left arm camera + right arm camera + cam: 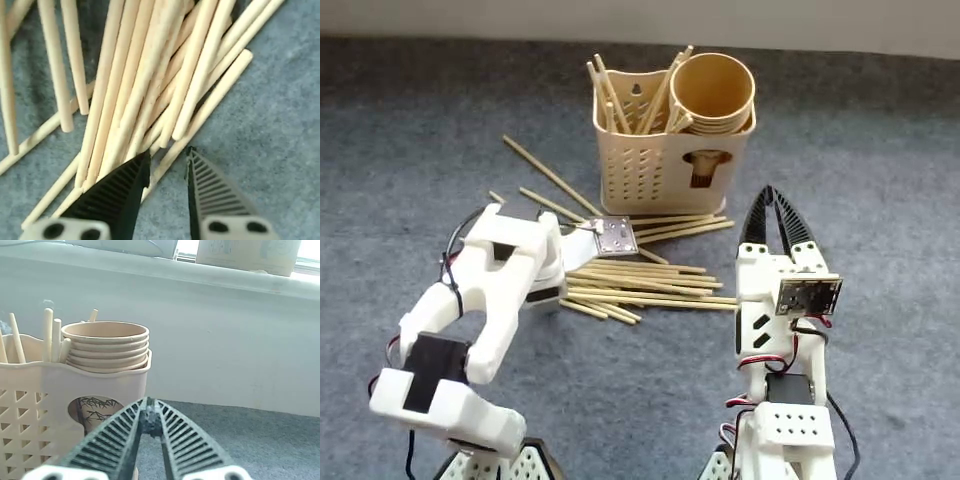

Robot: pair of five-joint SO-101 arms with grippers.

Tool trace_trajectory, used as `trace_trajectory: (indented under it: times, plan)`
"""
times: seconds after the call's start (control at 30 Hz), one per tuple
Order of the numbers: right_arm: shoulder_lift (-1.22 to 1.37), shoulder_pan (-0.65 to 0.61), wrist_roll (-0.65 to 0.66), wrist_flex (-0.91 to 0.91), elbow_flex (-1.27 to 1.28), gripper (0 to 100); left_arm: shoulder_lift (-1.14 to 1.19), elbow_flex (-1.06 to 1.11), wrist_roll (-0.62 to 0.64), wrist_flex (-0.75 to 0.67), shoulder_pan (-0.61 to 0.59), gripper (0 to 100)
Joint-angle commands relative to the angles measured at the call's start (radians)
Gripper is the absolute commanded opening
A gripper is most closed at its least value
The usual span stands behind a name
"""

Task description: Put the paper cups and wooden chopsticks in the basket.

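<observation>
Basket (655, 170) seen upright at far side of grey mat (880, 180). Stack of paper cups (712, 92) nested in its right half, as seen from high view. Upright chopsticks (612, 95) stood in other half. Loose chopsticks (650, 285) heaped on mat just in front of basket, between arms. Left claw (167, 152) held low at heap's edge, fingers parted, one stick running into gap, not clamped. Right claw (150, 415) held above mat near basket's front corner, tips pressed together, nothing gripped.
</observation>
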Motion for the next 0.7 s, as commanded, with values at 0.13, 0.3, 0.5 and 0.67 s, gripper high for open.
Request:
trace_trajectory:
  times: [0.13,0.3,0.5,0.67]
  plan:
    - [-0.008,0.008,0.0,-0.018,0.101,0.5,0.142,-0.174,0.035,0.074,0.027,10]
    - [-0.008,0.008,0.0,-0.018,0.101,0.5,0.139,-0.179,0.035,0.216,0.071,1]
    - [-0.008,0.008,0.0,-0.018,0.101,0.5,0.047,-0.159,0.04,0.319,0.087,0]
    - [-0.008,0.008,0.0,-0.018,0.101,0.5,-0.136,-0.068,0.041,0.334,0.087,1]
